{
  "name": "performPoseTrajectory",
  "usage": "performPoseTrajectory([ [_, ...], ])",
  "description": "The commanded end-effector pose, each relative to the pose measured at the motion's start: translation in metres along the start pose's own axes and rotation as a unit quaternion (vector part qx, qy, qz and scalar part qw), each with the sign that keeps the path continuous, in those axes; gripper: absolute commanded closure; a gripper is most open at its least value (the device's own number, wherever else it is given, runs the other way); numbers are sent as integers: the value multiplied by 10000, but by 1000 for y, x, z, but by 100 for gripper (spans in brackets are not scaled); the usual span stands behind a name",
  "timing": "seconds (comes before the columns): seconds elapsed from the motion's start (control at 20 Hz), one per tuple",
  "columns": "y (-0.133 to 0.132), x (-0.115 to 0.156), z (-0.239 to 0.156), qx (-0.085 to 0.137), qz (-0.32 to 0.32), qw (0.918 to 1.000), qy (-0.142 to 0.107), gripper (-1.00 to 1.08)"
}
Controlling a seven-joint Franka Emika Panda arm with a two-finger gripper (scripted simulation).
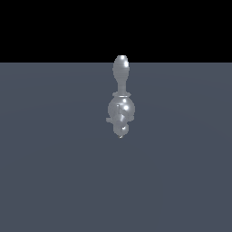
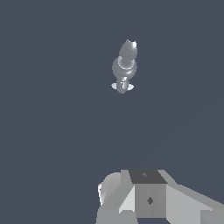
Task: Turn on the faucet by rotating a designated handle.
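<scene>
The small shiny chrome faucet (image 1: 121,106), with a round bulbous middle, a long rounded-tip neck and small knobs at the opposite end, stands alone on the flat dark grey-blue surface (image 1: 50,172), near the centre of the exterior view and towards that surface's far edge. Its neck points upward, while the knob end, where the designated handle presumably sits, is at the bottom; which knob is the handle cannot be resolved. No arm appears in the exterior view. In the wrist view the faucet (image 2: 124,66) appears small and well apart from the large white and grey blocky gripper (image 2: 144,199), of which only the body shows at the picture's edge. The fingertips are out of frame, so whether the jaws stand parted or closed cannot be told; nothing is visibly held. Judgement: the approach is not yet made, and the wrist is held back, probably to keep the whole fixture in sight before committing to the handle. Contact remains outstanding.
</scene>
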State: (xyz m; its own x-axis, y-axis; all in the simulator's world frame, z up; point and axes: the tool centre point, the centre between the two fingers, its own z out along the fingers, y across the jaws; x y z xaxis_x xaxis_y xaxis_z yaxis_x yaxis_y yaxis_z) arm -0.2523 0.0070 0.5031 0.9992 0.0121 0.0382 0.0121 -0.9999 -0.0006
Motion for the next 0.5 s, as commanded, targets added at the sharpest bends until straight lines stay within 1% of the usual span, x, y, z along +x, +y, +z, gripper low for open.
performPoseTrajectory([
  [0.0,4,4,35,124,167,9989,-419,37],
  [0.05,16,5,58,215,336,9970,-668,6],
  [0.1,22,9,73,194,490,9958,-753,11],
  [0.15,19,15,93,383,589,9940,-839,-1],
  [0.2,24,16,120,381,687,9915,-1037,2],
  [0.25,51,15,139,430,958,9879,-1138,-11],
  [0.3,43,13,167,408,826,9865,-1356,-11],
  [0.35,31,25,174,470,839,9867,-1314,-5],
  [0.4,23,31,190,563,925,9845,-1376,8],
  [0.45,15,34,207,755,1167,9795,-1455,30],
])
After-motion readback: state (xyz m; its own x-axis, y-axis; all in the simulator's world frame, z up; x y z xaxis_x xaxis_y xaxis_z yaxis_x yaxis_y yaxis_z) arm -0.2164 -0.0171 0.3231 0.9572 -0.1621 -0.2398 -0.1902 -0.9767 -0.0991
